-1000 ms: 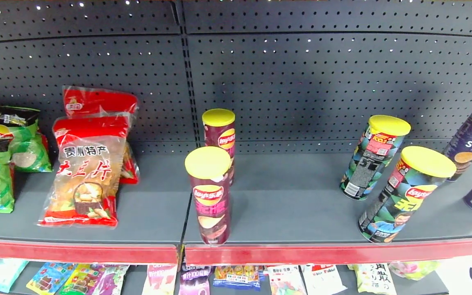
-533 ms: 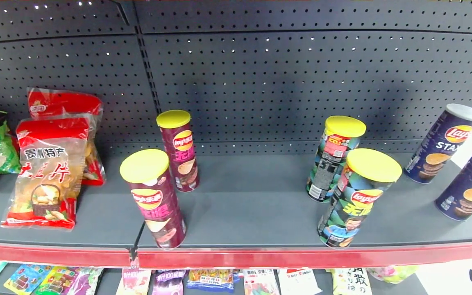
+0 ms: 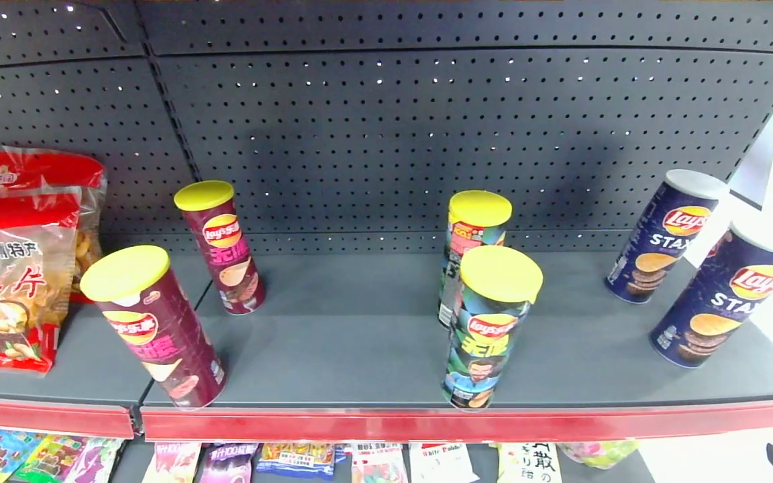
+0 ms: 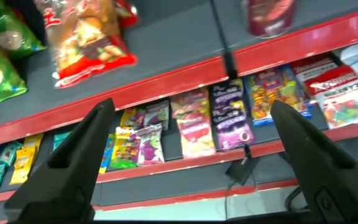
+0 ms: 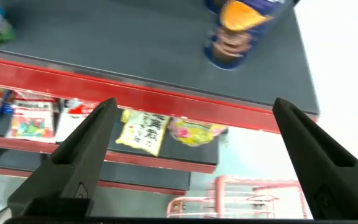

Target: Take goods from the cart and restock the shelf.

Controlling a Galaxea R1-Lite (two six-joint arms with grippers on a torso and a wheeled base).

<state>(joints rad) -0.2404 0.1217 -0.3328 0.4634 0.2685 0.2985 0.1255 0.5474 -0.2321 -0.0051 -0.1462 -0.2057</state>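
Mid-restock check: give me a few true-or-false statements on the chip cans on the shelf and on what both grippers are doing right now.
1. The front maroon can stands upright near the front edge of the shelf. True.
2. The left gripper holds a can. False: it is open and empty.
3. The front navy can stands to the right of the front teal can. True.
4. The front teal can has a white lid. False: its lid is yellow.
5. The right gripper is open with nothing in it. True.
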